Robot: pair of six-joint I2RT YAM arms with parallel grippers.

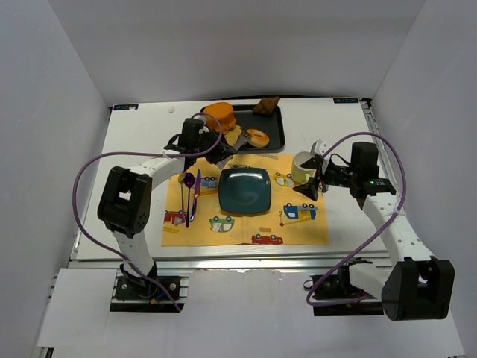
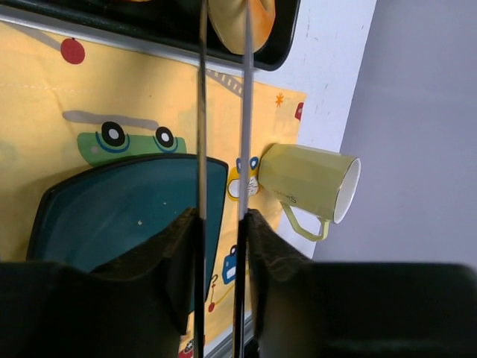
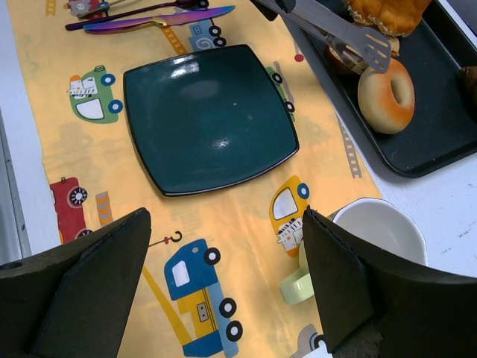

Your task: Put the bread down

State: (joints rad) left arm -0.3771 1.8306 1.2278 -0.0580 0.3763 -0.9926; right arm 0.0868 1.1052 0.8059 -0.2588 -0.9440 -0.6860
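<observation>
**Step in hand:** pick-up; placement not yet begun.
- The bread (image 3: 386,95) lies flat in the black tray (image 3: 440,142), near the tray edge that faces the plate (image 3: 209,112). The plate is bare.
- Left end effector (image 2: 221,224) is clenched on a pair of metal tongs (image 3: 339,33), blades close together.
- In the right wrist view one slotted blade overlaps the bread's rim. Cannot tell whether the blades bracket it.
- Right end effector (image 3: 226,220) is released, fingers spread wide, over the printed mat (image 3: 45,149) on the surface, just beside the mug (image 3: 376,227).

**Next move (judgement):** straddle the ring with both blades, squeeze, lift clear of the tray lip, and carry it to the plate's middle.

**Bread:** small ring with a clean centre hole. Golden-orange crust fades to a pale rim. Much smaller than the plate. Rounded sides may slip on smooth blades.
</observation>
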